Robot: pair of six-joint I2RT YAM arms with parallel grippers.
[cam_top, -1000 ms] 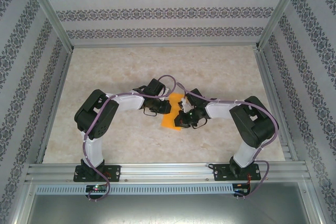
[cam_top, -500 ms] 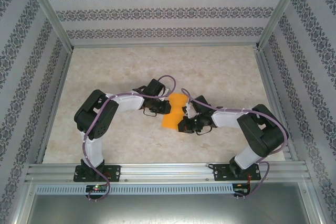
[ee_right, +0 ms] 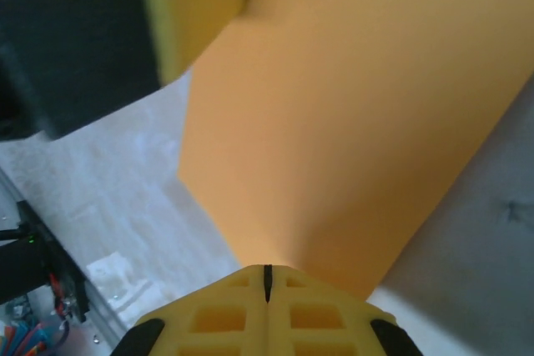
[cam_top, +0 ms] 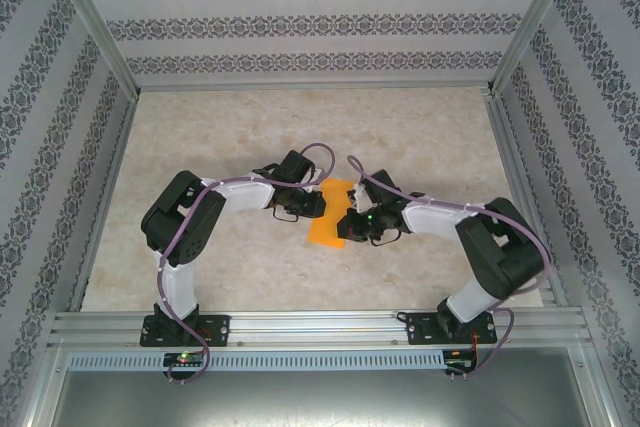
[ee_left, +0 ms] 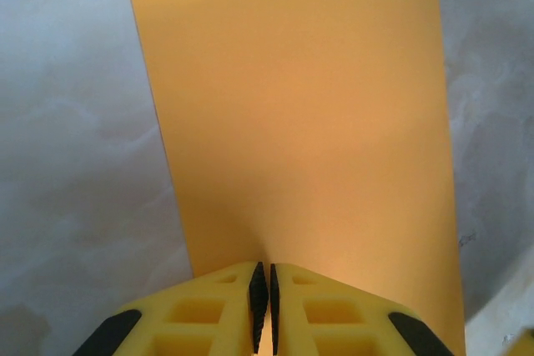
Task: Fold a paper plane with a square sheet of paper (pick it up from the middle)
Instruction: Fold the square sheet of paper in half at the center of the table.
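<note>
Left gripper [cam_top: 320,205]: reaches in from the left. Its 2 yellow fingers [ee_left: 219,306] are pressed to a thin slit and pinch one edge of the square sheet of paper [ee_left: 292,122].
Right gripper [cam_top: 346,226]: reaches in from the right with its fingers fully together. It nips the opposite side of the sheet, and in the right wrist view the orange runs straight out from its fingertips.
Sheet place: middle of the table [cam_top: 420,137], between the 2 grippers and touching both. Its near end pokes out toward the arm bases.
Sheet look: bright orange and smooth. In the left wrist view it is a long band with straight side edges.
Sheet height: cannot tell whether it is fully clear of the tabletop.
Surroundings: pale marbled tabletop, with patterned walls [cam_top: 300,27] to the left, right and far side. A metal rail [cam_top: 320,327] along the near edge carries both arm bases.
</note>
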